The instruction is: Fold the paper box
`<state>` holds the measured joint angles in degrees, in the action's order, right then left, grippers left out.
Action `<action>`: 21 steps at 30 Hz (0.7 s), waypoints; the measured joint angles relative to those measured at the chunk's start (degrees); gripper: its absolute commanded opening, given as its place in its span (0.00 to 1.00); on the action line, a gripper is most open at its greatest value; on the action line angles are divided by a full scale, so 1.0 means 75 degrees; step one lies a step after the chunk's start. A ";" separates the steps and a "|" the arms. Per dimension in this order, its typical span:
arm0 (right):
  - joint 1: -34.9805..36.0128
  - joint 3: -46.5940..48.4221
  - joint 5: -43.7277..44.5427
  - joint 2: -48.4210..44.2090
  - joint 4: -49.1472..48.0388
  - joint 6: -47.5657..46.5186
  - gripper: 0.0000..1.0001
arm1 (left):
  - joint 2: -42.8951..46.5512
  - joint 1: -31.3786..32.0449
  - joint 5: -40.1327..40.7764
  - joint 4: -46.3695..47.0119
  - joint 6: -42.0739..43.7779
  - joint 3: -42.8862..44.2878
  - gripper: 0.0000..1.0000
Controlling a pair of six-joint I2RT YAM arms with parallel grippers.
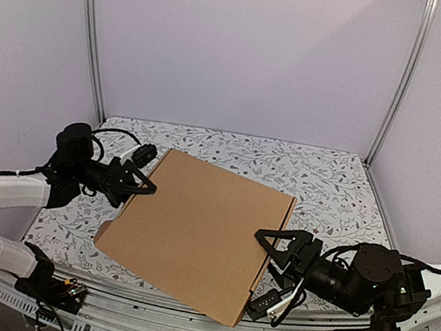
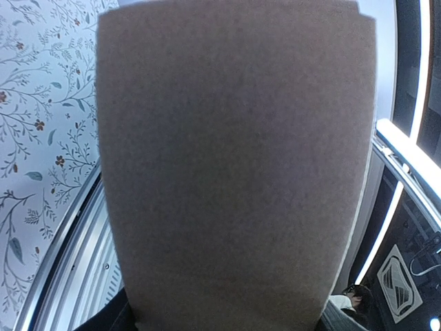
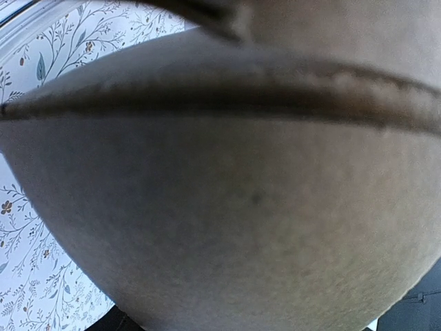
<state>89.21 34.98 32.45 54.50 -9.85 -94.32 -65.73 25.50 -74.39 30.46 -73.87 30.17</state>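
The paper box (image 1: 198, 229) reads as light and fairly stiff. It is thin brown cardboard that should slide easily on the patterned table (image 1: 327, 178) and flex or dent if squeezed on a broad face, while its creased edges and corners look like the strongest places to take hold. A pinch there, or a push against a side wall, would likely serve better than pressing mid-panel, and working from both sides should keep so light a thing from skating away. It is held up by both claws above the middle of the table, turned askew so that one corner points to about 1 o'clock and another to about 5 o'clock, where it reaches the near edge. It looks plain and unprinted, with one broad smooth face upward and a narrow wall showing along its 3 o'clock side. The right wrist view shows a dark seam (image 3: 227, 100) running across the cardboard, probably where a panel meets a wall. The left claw (image 1: 149, 172) sits at the box's 9 o'clock edge with its fingers spread apart. The right claw (image 1: 261, 271) sits at the 4 o'clock edge, also spread wide, one finger over the top face. Both wrist views are filled with cardboard and show no fingers.
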 measured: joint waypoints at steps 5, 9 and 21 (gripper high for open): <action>0.0050 0.0000 0.0052 0.0000 0.0009 0.0000 0.56 | -0.0015 0.0000 0.0023 -0.0134 0.0117 0.0012 0.48; 0.0070 -0.0003 0.0058 0.0000 0.0003 0.0058 0.55 | 0.0131 -0.0017 0.0111 -0.0621 0.0434 0.0070 0.63; 0.0099 0.0000 0.0393 -0.0192 0.0306 0.1475 0.53 | 0.0676 -0.0449 0.1381 -0.4322 0.3334 0.1072 0.99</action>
<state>89.95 34.98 35.40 53.06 -7.55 -83.26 -60.66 22.13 -64.03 -1.96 -48.86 38.22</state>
